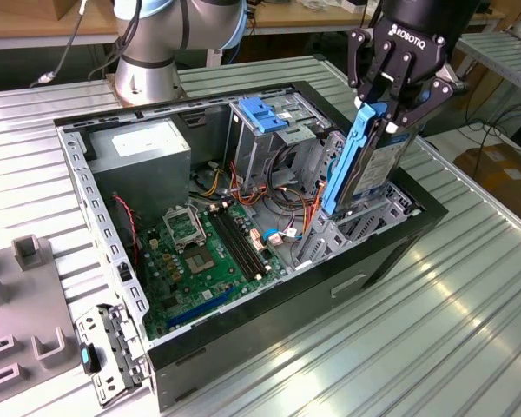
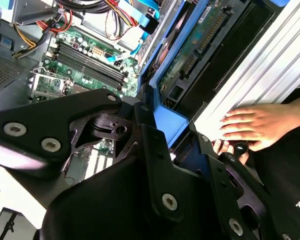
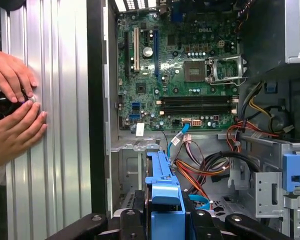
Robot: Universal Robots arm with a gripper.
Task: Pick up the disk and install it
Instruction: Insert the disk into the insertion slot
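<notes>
The disk, a silvery drive in a bright blue carrier, stands on edge and slightly tilted. It hangs over the drive bay at the end of the open computer case towards the exterior view's right. Its lower end reaches down into the bay's metal frame. My gripper is shut on the disk's upper end from above. In the first wrist view the blue carrier runs out from between my black fingers. The second wrist view shows the disk's green circuit board underside.
The case holds a green motherboard, a grey power supply, a metal cage with a blue handle and loose red and orange cables. A person's hands rest on the ribbed table beside the case. Grey fixtures lie at the exterior view's left.
</notes>
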